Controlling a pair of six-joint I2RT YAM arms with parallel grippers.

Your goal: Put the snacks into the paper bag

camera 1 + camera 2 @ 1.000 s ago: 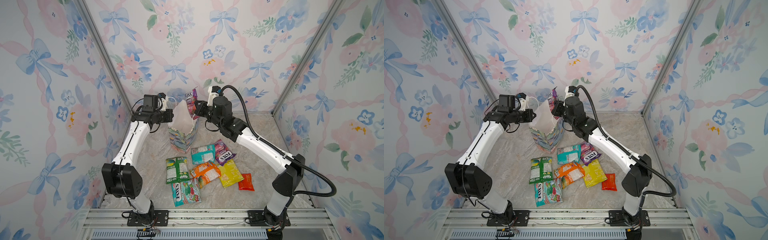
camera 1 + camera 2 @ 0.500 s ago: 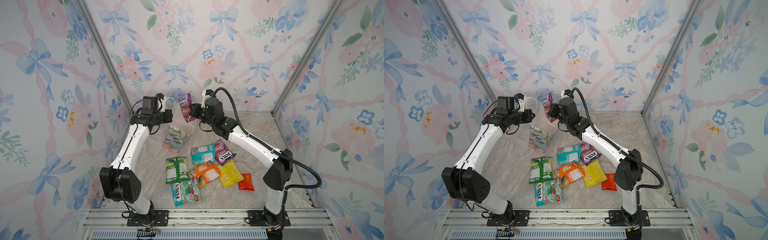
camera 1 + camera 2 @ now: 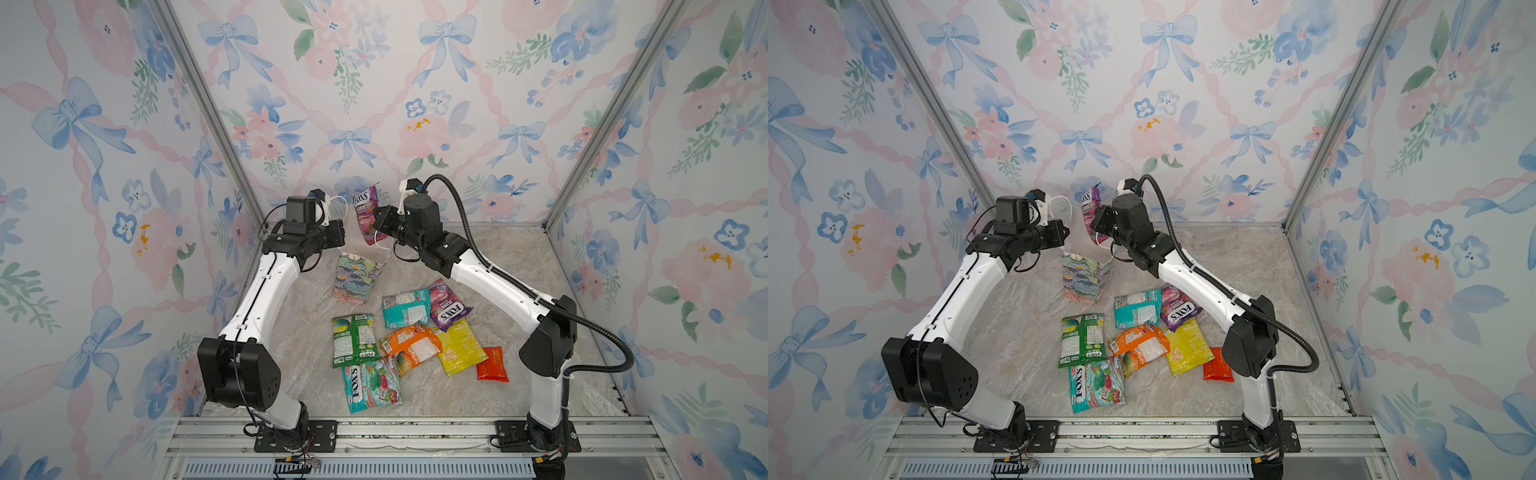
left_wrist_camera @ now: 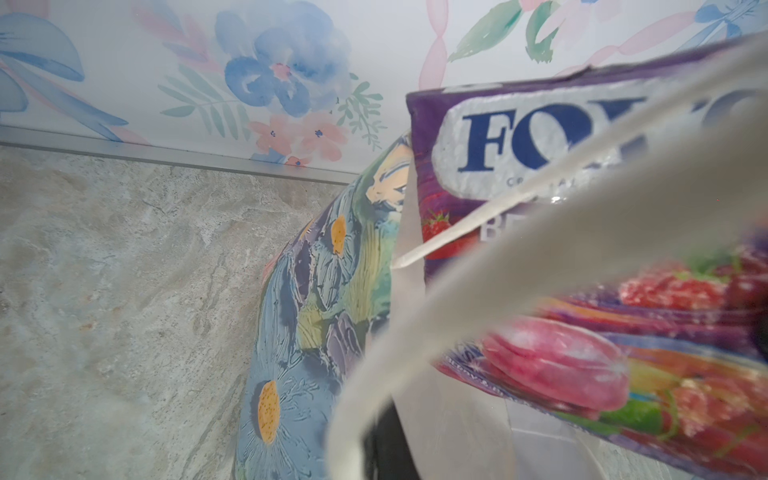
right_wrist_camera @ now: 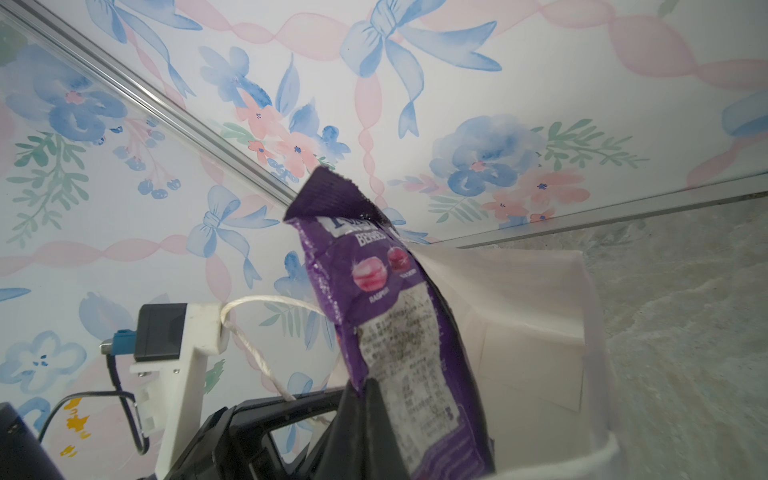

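The glossy purple FOX'S berries pouch [image 3: 367,212], upper centre of the frame, stood upright, clamped in your right gripper [image 3: 379,223] just above the open mouth of the floral paper gift bag [image 3: 356,279], whose left rim your left gripper [image 3: 340,233] pinched.

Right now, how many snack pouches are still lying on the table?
7: green, teal, purple, orange, yellow, red, and mint FOX'S frontmost. An eighth may lie partly hidden under the orange one.
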